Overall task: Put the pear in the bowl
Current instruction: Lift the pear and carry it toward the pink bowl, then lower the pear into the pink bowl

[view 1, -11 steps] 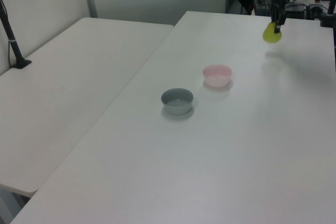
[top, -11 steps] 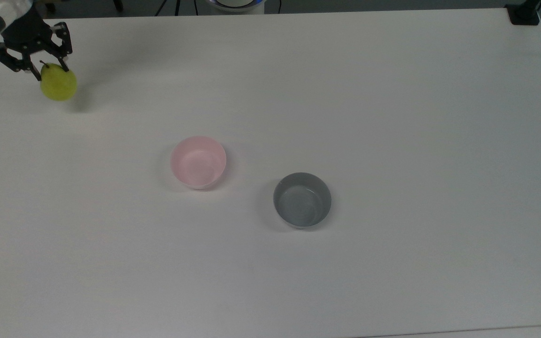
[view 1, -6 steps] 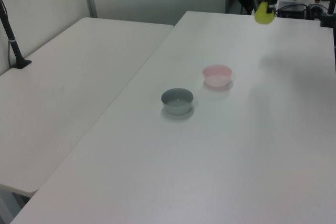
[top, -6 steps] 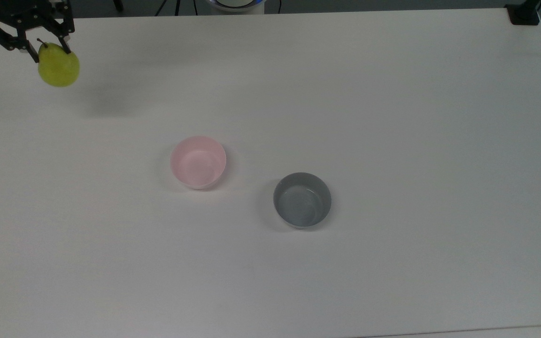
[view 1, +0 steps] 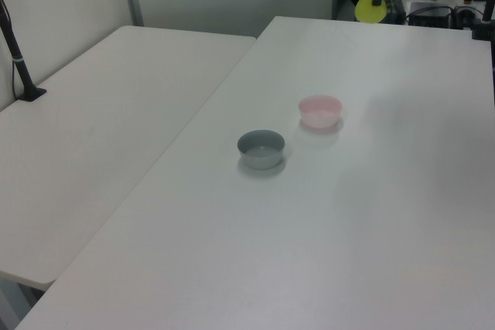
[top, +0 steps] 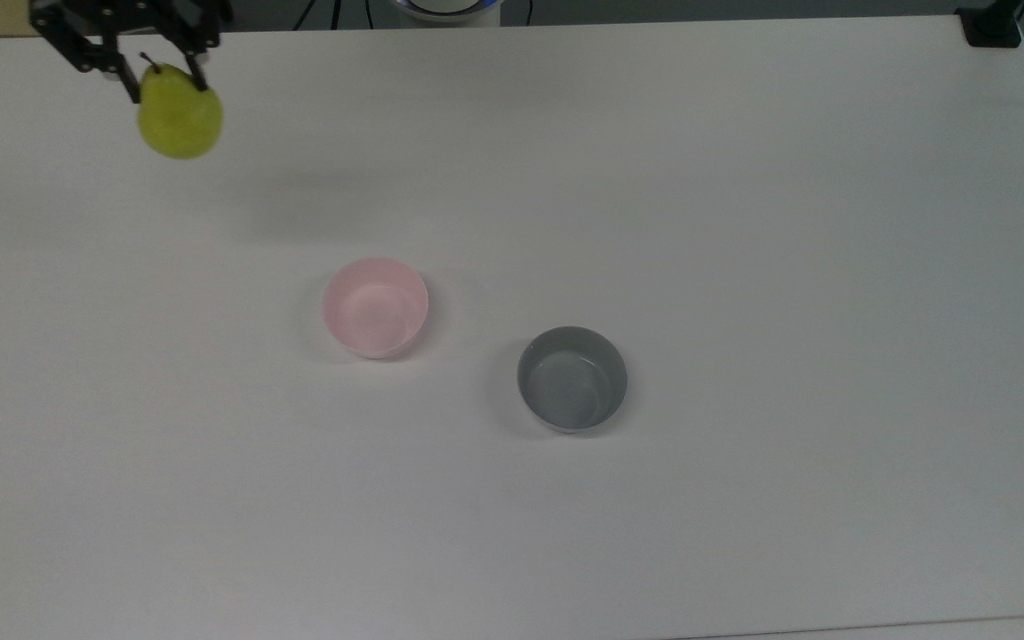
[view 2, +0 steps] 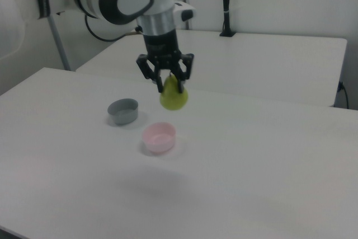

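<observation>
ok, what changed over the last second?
The tool, shut on the pear, carried it higher off the table and toward the top view's right, closer to the pink bowl but not yet over it. The grip on the pear's top held throughout. The pink bowl and the grey bowl did not move, and both are empty.
</observation>
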Action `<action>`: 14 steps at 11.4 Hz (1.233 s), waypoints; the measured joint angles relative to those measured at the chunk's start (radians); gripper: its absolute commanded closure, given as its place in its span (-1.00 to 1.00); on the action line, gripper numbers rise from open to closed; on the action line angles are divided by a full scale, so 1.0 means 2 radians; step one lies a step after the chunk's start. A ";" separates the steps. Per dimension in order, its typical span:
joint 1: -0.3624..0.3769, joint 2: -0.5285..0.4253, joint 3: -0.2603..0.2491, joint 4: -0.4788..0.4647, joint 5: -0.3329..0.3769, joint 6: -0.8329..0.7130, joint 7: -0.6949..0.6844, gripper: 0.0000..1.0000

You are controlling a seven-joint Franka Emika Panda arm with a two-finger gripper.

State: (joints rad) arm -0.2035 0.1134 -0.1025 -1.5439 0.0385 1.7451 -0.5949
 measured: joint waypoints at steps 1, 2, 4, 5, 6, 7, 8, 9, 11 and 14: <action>0.021 -0.001 0.000 0.000 0.000 0.000 0.037 1.00; 0.039 -0.001 0.000 0.000 0.000 0.000 0.070 1.00; 0.068 0.001 0.001 -0.003 0.000 0.002 0.119 1.00; 0.077 0.004 0.001 -0.008 0.001 0.011 0.131 1.00; 0.084 0.006 0.001 -0.020 0.001 0.030 0.135 1.00; 0.090 0.010 0.001 -0.034 0.001 0.051 0.135 1.00; 0.096 0.015 0.001 -0.046 0.001 0.067 0.136 1.00; 0.099 0.023 0.001 -0.052 0.001 0.078 0.137 1.00; 0.102 0.041 0.000 -0.056 0.001 0.089 0.144 1.00; 0.103 0.075 0.000 -0.063 0.001 0.129 0.153 1.00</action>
State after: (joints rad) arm 0.0026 0.2638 -0.1015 -1.6700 0.0412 2.0029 -0.2887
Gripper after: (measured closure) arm 0.467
